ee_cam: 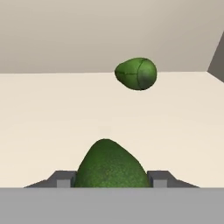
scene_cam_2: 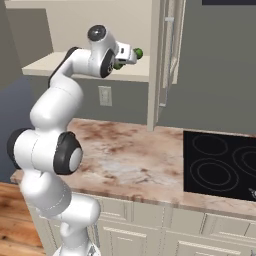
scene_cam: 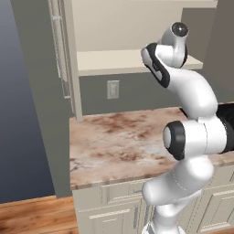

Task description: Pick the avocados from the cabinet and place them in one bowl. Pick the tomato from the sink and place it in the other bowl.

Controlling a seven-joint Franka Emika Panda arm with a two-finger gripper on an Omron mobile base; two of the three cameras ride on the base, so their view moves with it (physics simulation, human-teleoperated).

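Even, soft rendered light, faint shadows, slight blur

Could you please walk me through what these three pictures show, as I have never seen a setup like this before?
This is a computer-rendered kitchen with a white robot arm on a movable base. Two pictures come from cameras on the base, behind the arm to its left and right, looking over a marbled counter; the right one also shows a black cooktop. The third comes from a camera on the hand, looking along its gripper. The arm reaches into an open wall cabinet, whose doors stand open at the left and right. The gripper's two dark fingers are closed on one green avocado. A second avocado lies further back on the cream shelf, untouched.
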